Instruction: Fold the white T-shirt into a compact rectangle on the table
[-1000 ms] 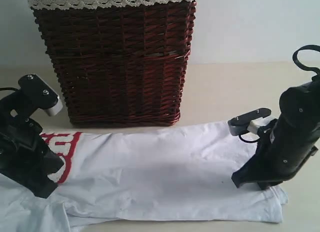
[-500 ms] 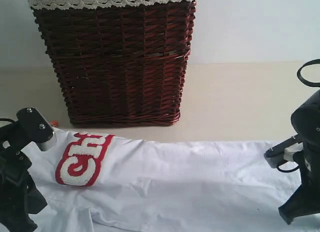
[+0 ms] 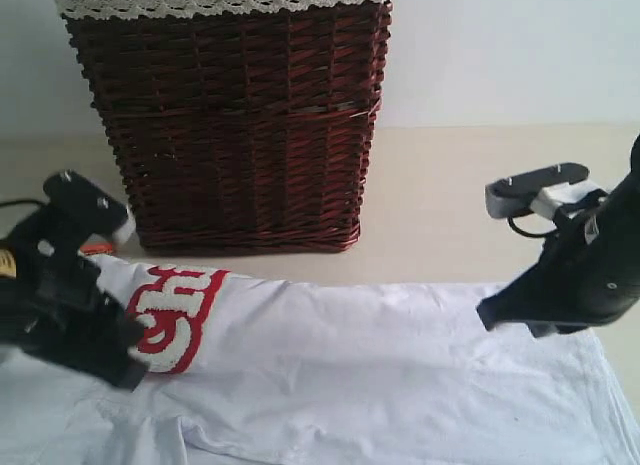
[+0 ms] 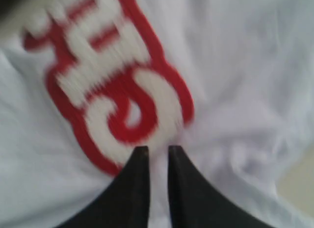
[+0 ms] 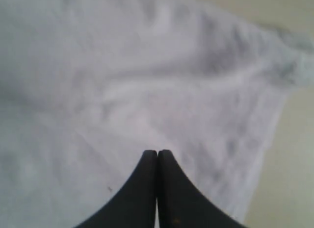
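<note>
Judging the shirt [image 3: 380,355] only a long, part-folded band on the counter [image 3: 440,205], we expect cross folds remain; left jaws a slit apart, right jaws clenched, both apparently empty

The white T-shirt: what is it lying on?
The white T-shirt lies on the cream table. The cloth covers the surface beneath, so anything under it cannot be seen.

Soft, even light; faint shadow at the foot of the wicker basket [image 3: 230,125]; both wrist views blurred, lettering on the white T-shirt [image 4: 245,66] smeared.
</note>
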Robot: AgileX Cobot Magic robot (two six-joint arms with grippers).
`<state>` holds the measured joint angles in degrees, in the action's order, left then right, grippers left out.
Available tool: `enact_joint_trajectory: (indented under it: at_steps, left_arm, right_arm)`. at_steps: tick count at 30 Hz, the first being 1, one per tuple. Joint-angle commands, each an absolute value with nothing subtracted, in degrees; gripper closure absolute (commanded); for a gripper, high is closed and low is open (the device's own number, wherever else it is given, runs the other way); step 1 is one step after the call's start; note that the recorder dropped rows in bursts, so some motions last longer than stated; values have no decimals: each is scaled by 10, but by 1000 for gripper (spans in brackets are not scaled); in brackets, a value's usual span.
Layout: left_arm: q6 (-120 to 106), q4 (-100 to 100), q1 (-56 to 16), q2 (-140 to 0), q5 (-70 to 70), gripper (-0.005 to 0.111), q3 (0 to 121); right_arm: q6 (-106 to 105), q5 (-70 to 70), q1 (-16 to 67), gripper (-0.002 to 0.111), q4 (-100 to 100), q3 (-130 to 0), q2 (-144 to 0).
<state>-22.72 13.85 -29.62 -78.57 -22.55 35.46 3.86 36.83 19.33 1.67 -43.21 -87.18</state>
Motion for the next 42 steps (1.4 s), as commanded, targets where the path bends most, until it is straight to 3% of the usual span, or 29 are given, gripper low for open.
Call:
enact_joint_trajectory:
  at_steps: [1,6,15,25,30,35,42]
  left_arm:
    - [-172,148,-292,-796,-99,107,367]
    - [-162,168,-239,-868,-90,107,367]
    - [-163,178,-178,-1016,-104,107,412]
    - [-140,192,-65,-1086,-119,107,417]
    - [-142,205,-52,-1075,-147,107,417]
    - [-163,222,-83,-1030,-148,107,417]
    - [-163,224,-101,-942,-127,107,417]
  right_arm:
    - [-5,268,193,108,-55,-429,-869]
    - [-4,196,192,108,-55,-433,-933]
    - [0,199,184,108,-39,-490,-1053]
    - [18,208,96,108,-10,-490,-1108]
    - [18,210,87,108,-10,-490,-1107]
    - [3,213,87,108,-30,-490,-1077]
    - [-163,211,110,108,-210,-490,-971]
